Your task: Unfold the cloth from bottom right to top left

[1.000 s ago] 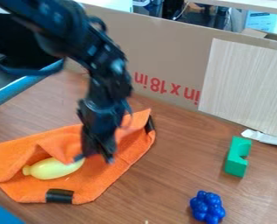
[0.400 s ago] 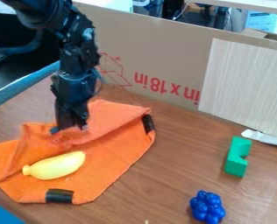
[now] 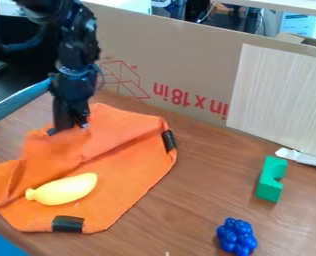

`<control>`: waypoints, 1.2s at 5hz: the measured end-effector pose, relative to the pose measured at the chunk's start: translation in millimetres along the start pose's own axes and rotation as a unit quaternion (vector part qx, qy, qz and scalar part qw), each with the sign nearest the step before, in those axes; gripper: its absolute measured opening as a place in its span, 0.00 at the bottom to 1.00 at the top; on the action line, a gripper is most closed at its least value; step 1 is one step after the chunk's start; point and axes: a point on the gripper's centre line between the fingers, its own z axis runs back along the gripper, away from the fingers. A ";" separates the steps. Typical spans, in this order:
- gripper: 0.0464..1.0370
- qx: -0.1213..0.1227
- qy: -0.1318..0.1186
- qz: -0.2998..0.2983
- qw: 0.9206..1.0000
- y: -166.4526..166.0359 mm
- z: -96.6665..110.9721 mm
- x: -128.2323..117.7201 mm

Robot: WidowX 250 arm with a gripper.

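One orange cloth (image 3: 130,172), part folded, is noted at the left of the tabletop (image 3: 197,192), its long axis running near-left to far-right, with one yellow toy (image 3: 62,189) and two black strips (image 3: 68,224) seen on it. One gripper (image 3: 68,129) is placed at its far-left part, most cloth lying nearward; the gripper is clenched, and a far-left pull is judged needed. One blue cluster (image 3: 237,237), then one green block (image 3: 270,180), recorded at right.

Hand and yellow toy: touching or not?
Apart. The camera view shows the hand up at the cloth's far side, and a plain stretch of orange fabric between it and the yellow toy lying nearer the camera.
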 end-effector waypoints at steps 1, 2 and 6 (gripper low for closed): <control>0.01 0.002 0.005 0.015 1.000 20.6 0.1 1.0; 0.01 0.011 0.026 0.019 0.999 41.0 -8.7 6.1; 0.01 0.020 0.029 -0.023 0.999 101.5 -35.1 25.2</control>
